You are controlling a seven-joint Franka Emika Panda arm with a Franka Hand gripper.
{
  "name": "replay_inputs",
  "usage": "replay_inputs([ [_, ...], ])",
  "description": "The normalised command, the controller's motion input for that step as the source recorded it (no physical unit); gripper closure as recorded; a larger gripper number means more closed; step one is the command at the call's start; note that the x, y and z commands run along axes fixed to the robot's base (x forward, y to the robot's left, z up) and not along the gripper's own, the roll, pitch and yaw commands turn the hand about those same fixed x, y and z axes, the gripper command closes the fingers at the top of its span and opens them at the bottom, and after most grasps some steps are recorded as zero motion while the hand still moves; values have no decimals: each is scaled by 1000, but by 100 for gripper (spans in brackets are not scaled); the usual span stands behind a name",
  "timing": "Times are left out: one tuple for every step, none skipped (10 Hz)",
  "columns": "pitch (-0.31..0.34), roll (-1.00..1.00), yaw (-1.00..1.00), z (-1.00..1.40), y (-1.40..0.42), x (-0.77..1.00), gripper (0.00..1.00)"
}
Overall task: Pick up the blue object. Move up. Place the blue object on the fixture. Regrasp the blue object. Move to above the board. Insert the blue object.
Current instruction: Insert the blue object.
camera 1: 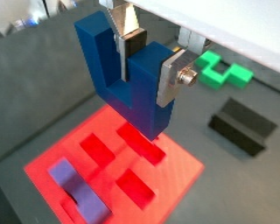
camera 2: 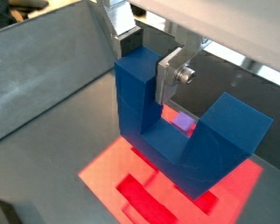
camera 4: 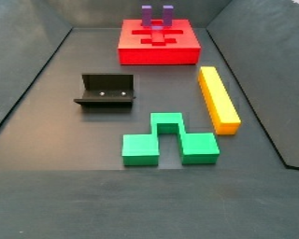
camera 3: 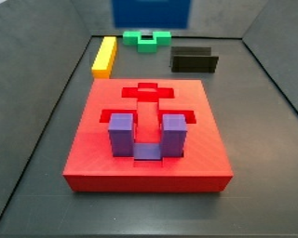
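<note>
Blue object (camera 1: pixel 122 79), the dark blue U-block, sits in the gripper (camera 1: pixel 150 59) w/ one upright prong clamped between the two silver finger plates; you can see a finger (camera 1: pixel 174 77) pressed flat against the prong's outer face, and the other plate on the prong's far side. Jaws are closed down to the prong's thickness, nothing else in them. In both wrist views the block (camera 2: pixel 178 131) hangs in the air, base lowest, directly over the red board (camera 1: pixel 113 166), not touching it. In a side view only a blue patch (camera 3: pixel 151 12) at the frame's upper edge shows, high above the floor; gripper itself can't be made out there.

Board (camera 3: pixel 145 139) lies flat on the dark floor. A purple U-block (camera 3: pixel 144 136) is seated in one of its recesses, prongs up; same piece shows in a wrist view (camera 1: pixel 77 186) and a side view (camera 4: pixel 156 15). The other cut-outs on the board are open.

Fixture (camera 4: pixel 106 91), the black block, stands on the floor apart from the board (camera 4: pixel 159 44), w/ nothing on it. Yellow bar (camera 4: pixel 217 98) lies along the floor near the board. Green block (camera 4: pixel 170 141) rests near the bar's end, well apart from the board. You also get the fixture (camera 1: pixel 243 125) and green block (camera 1: pixel 224 71) in a wrist view, past the gripper.
</note>
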Motion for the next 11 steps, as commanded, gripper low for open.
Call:
replay_inputs([
  [-260, -220, 0, -469, 186, 926, 100],
  [-246, -106, 0, -623, 169, 857, 100],
  [-186, 6, 0, -686, 120, 811, 100],
  [-129, 150, 0, -689, 86, 691, 100],
  [-31, 77, 0, -414, 0, 77, 100],
  [0, 0, 0, -114, 0, 0, 100],
  [0, 17, 0, 0, 0, 0, 100],
  [0, 74, 0, -209, 0, 77, 100],
  [0, 67, 0, -311, 0, 106, 100],
  [0, 96, 0, -340, 0, 237, 100],
  [0, 203, 0, -360, 9, 209, 100],
])
